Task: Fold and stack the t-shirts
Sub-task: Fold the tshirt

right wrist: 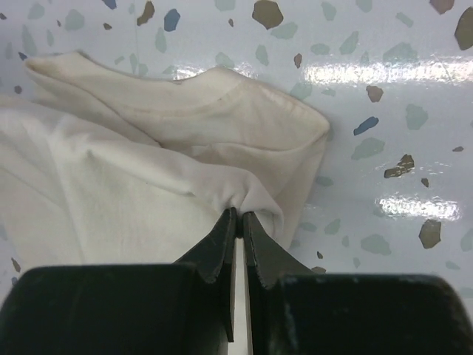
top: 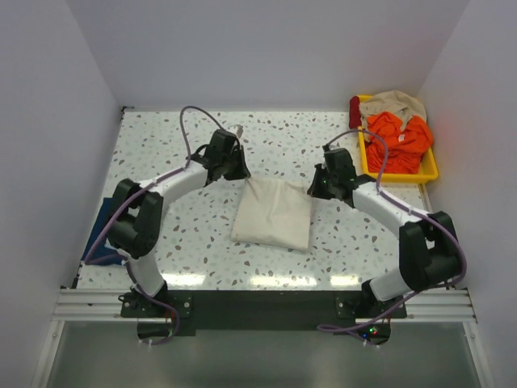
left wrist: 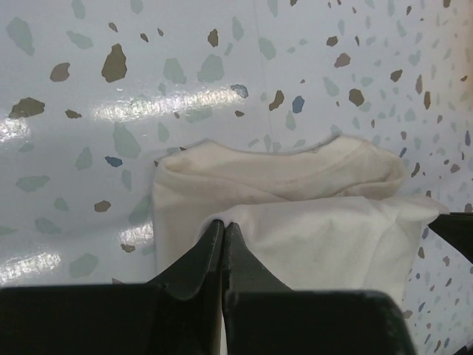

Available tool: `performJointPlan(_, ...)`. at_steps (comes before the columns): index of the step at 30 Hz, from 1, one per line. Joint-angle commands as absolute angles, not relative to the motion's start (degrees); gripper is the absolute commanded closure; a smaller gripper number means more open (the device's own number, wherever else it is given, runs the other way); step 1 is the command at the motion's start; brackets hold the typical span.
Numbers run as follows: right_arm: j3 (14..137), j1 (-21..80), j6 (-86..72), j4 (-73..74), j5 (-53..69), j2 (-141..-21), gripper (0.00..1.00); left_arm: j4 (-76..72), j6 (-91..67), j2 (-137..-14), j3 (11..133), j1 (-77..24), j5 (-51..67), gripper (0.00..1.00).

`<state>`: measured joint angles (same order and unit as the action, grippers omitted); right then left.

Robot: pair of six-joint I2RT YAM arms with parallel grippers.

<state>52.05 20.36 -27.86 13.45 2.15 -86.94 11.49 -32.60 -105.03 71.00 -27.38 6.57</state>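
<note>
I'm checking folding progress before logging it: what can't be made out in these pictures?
Top view: the navy t-shirt is mostly behind the left arm; any print is hidden.
Top view: clothes heaped in the yellow tray overlap; their number is unclear.
Wrist views: the left gripper and right gripper each hide the near part of the cream t-shirt.

Cream t-shirt (top: 273,214) lay folded into rough rectangle at centre of speckled table (top: 283,133). Left gripper (top: 242,175) sat at its far left corner, right gripper (top: 313,191) at far right corner; both jaws closed on the cloth. Navy t-shirt (top: 98,230) lay at left table edge, partly under left arm. Yellow tray (top: 401,175) at far right held orange cloth (top: 396,139) and beige cloth (top: 396,103).
</note>
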Motion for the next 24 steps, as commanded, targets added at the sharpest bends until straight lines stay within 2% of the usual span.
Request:
performJointPlan(1, 55.11, 20.57, -28.74, 16.87, -1.13, -82.01, 0.97, 9.75, -34.01, -98.27, 69.61, -26.28, 3.96, 1.0)
performJointPlan(8, 60.02, 19.34, -26.37, 17.23, -3.69, -87.35, 0.97, 9.41, -34.45, -101.24, 71.28, -23.29, 4.92, 1.0)
performJointPlan(13, 65.03, 14.68, -26.01, 14.51, -0.09, -97.55, 0.97, 5.3, -33.93, -108.97, 75.49, -21.19, 7.9, 1.0)
performJointPlan(15, 66.26, 12.84, -26.19, 13.1, 2.98, -100.1, 0.94, 2.74, -33.75, -111.08, 76.46, -20.05, 11.06, 0.98)
performJointPlan(16, 68.44, 12.48, -26.45, 13.18, 3.51, -102.63, 0.91, 0.9, -33.66, -111.44, 76.9, -19.78, 11.77, 0.91)
performJointPlan(17, 69.68, 11.78, -26.37, 13.97, 3.69, -103.7, 0.87, 0.88, -33.84, -111.79, 77.69, -19.34, 12.13, 0.71)
performJointPlan(18, 71.0, 11.34, -26.28, 15.02, 4.04, -104.58, 0.73, 0.97, -33.75, -112.32, 79.78, -18.38, 12.82, 0.65)
performJointPlan(19, 72.84, 11.08, -26.28, 16.42, 4.3, -105.29, 0.64, 1.49, -33.66, -112.15, 80.59, -18.02, 13.44, 0.56)
performJointPlan(21, 73.74, 10.99, -26.02, 17.84, 4.13, -104.33, 0.48, 2.11, -33.05, -109.71, 81.21, -17.23, 12.48, 0.46)
performJointPlan(22, 73.13, 11.07, -26.02, 17.75, 3.52, -103.28, 0.47, 2.72, -32.87, -108.56, 80.86, -17.05, 12.05, 0.4)
performJointPlan(24, 72.34, 11.07, -26.19, 18.28, 2.82, -99.85, 0.46, 3.95, -32.52, -105.39, 80.25, -16.88, 10.29, 0.4)
